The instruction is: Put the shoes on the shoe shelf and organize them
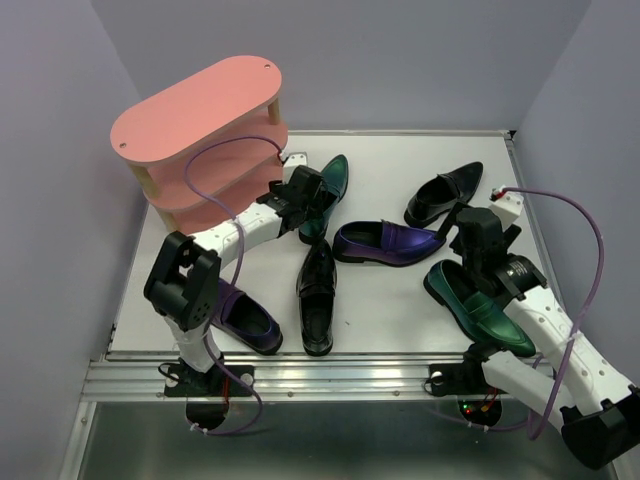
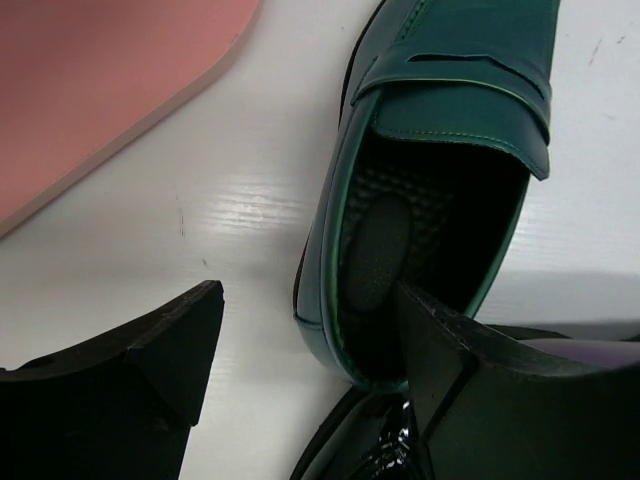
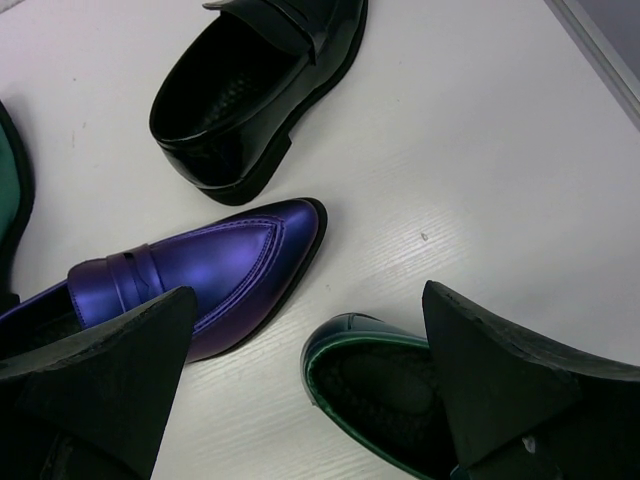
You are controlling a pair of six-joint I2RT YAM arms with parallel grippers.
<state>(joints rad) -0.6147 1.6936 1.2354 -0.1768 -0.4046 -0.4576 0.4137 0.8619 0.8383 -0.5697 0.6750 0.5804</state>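
Observation:
The pink shoe shelf stands at the back left; its lowest board shows in the left wrist view. My left gripper is open at the heel of a green loafer. In the left wrist view one finger sits at that loafer's opening and the other is over bare table. My right gripper is open above the heel of a second green loafer, which also shows in the right wrist view, between the jaws of the gripper.
A black loafer lies mid-table, its end under my left gripper. A purple loafer lies beside it and shows in the right wrist view. Another black loafer is at the back right, another purple loafer near the left arm.

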